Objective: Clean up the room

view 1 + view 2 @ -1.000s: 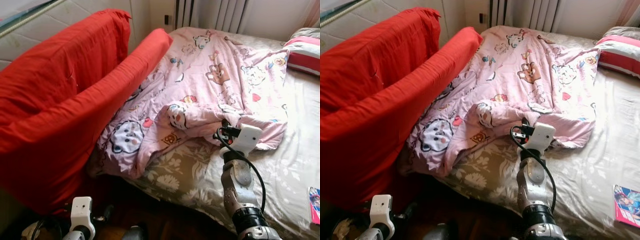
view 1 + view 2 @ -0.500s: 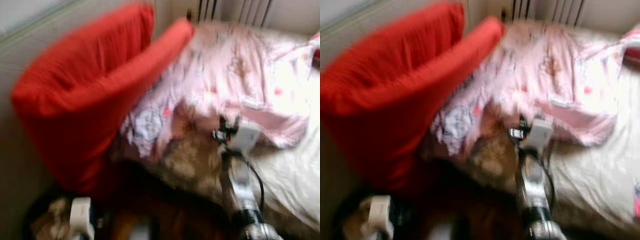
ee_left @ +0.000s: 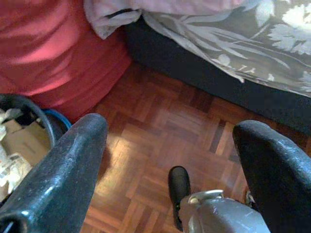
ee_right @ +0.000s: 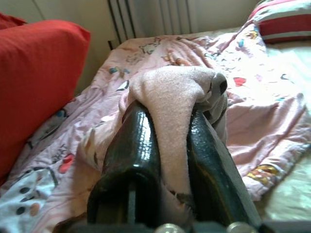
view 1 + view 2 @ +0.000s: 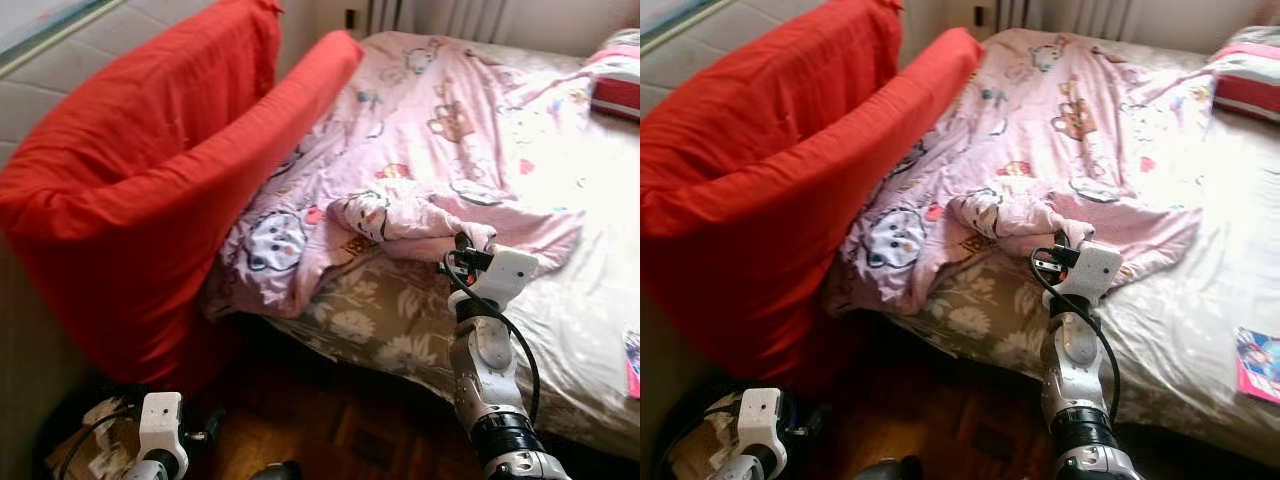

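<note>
Right gripper point(image 4: 167, 160) clamped on pink quilt point(image 5: 440, 130); I'm mid-tidy, next drawing its bunched fold flat across the bed point(image 5: 590, 300).

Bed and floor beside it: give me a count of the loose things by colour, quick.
Red: 1, the big cushion.
Pink: 1, the blanket, pinched in the right gripper.
Red-striped: 1, the pillow.
Multicoloured: 1, the booklet.
Total: 4.
</note>
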Motion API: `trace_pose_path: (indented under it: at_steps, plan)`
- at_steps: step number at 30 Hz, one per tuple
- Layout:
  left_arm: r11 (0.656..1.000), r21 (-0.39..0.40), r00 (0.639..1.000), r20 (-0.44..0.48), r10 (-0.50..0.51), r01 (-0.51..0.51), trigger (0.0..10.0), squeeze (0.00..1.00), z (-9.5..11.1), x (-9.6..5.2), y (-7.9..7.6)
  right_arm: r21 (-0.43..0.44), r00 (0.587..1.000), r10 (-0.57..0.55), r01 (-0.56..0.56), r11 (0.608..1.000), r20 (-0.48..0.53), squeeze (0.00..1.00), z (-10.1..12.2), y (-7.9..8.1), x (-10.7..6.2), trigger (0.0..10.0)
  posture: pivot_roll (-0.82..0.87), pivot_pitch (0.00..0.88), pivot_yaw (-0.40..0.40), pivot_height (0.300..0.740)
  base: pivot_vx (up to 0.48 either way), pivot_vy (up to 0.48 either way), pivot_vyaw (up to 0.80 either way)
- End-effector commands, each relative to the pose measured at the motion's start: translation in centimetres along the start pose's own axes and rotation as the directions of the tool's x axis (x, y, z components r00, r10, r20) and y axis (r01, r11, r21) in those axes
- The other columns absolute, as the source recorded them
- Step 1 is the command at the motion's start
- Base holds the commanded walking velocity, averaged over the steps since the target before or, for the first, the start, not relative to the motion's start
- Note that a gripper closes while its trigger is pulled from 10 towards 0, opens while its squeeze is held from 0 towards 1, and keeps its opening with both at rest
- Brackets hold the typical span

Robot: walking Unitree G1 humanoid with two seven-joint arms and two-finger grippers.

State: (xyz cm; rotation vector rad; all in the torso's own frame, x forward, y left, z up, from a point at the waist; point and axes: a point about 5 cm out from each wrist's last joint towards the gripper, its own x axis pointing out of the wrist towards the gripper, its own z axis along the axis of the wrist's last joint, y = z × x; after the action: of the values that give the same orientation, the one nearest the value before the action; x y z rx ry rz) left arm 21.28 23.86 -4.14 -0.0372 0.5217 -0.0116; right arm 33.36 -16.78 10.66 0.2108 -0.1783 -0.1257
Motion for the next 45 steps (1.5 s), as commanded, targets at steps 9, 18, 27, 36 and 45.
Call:
trace_pose_path:
  at_steps: [9, 18, 27, 36, 45]
  plan:
    - [1.0, 0.015, 0.999, -0.04, -0.006, 0.007, 10.0, 0.0, -0.9, -0.5, 0.2, 0.006, 1.0, 0.016, -0.016, 1.0, 0.006, 0.0, -0.1, 0.5, -0.3, 10.0, 0.16, 0.185, 0.034, 0.74, 0.0, -0.306, 0.0]
    - [1.0, 0.014, 0.999, -0.041, -0.01, 0.011, 10.0, 0.0, -0.9, -0.4, 0.1, -0.021, 0.996, 0.063, -0.062, 0.998, 0.07, 0.0, 1.0, 1.7, -0.3, 10.0, 0.15, 0.185, 0.031, 0.74, 0.0, -0.316, 0.0]
    - [1.0, 0.009, 0.999, -0.041, -0.009, 0.009, 10.0, 0.0, -0.9, -0.5, 0.1, -0.105, 0.944, 0.277, -0.261, 0.96, 0.18, 0.0, 3.1, 6.1, -1.7, 10.0, 0.14, 0.185, 0.029, 0.74, 0.0, -0.145, 0.0]
    - [1.0, -0.001, 0.999, -0.036, -0.01, 0.01, 10.0, 0.0, -0.8, -0.4, 0.1, -0.098, 0.926, 0.339, -0.327, 0.94, 0.164, 0.0, 3.1, 7.6, -3.8, 10.0, 0.13, 0.181, 0.021, 0.74, 0.0, 0.0, 0.0]
    - [1.0, 0.002, 0.999, -0.039, -0.017, 0.017, 10.0, 0.0, -0.8, -0.4, 0.0, -0.104, 0.96, 0.263, -0.253, 0.962, 0.098, 0.0, 2.5, 5.6, -4.3, 10.0, 0.13, 0.181, 0.021, 0.74, 0.0, 0.0, 0.0]
